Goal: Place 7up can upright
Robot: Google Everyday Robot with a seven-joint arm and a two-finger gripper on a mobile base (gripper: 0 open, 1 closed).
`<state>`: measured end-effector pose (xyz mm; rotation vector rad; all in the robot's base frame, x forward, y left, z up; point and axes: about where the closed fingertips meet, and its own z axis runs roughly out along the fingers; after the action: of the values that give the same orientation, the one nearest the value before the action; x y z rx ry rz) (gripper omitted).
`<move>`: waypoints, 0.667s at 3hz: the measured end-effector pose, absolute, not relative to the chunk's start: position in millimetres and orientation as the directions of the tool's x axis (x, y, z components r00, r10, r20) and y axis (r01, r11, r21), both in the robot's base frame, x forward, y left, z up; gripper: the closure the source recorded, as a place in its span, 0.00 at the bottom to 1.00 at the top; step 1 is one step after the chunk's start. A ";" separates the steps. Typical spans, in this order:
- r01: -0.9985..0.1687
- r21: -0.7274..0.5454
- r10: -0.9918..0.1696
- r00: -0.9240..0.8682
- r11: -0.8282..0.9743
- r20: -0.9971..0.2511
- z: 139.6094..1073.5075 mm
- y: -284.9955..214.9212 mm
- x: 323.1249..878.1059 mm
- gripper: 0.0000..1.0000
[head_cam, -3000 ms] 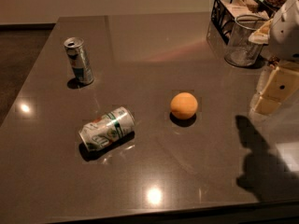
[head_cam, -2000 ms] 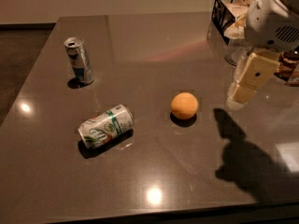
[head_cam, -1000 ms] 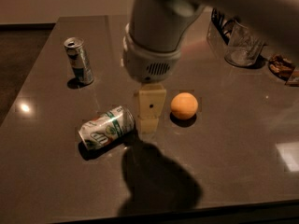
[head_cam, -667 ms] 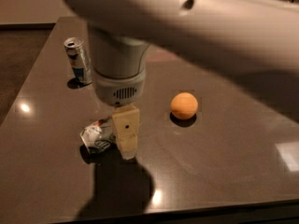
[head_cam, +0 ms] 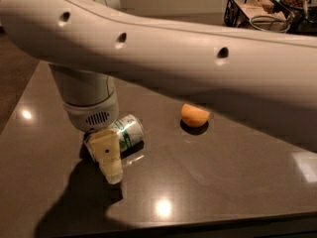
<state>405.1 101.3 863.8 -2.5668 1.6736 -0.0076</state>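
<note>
The 7up can [head_cam: 127, 132], silver-white with green lettering, lies on its side on the dark table [head_cam: 223, 167], left of centre. My gripper [head_cam: 108, 157] hangs from the big white arm [head_cam: 163, 43] that crosses the whole view. It is at the can's left end, right over it, and its cream finger [head_cam: 107, 152] covers that end of the can. I cannot see whether it touches the can.
An orange [head_cam: 194, 115] sits on the table right of the can. A black wire basket [head_cam: 250, 9] with a glass bowl stands at the back right. The arm hides the back left of the table.
The arm has swept from the right side across the table to the left and come down over the lying can. It now hides the slim can at the back left.
</note>
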 end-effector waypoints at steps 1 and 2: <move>-0.917 -0.046 -0.916 0.399 -0.397 -0.031 853.7 111.4 408.3 0.18; -0.923 -0.038 -0.922 0.385 -0.384 -0.035 851.0 112.9 413.9 0.41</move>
<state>413.9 112.9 851.0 -2.5717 1.7146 0.0119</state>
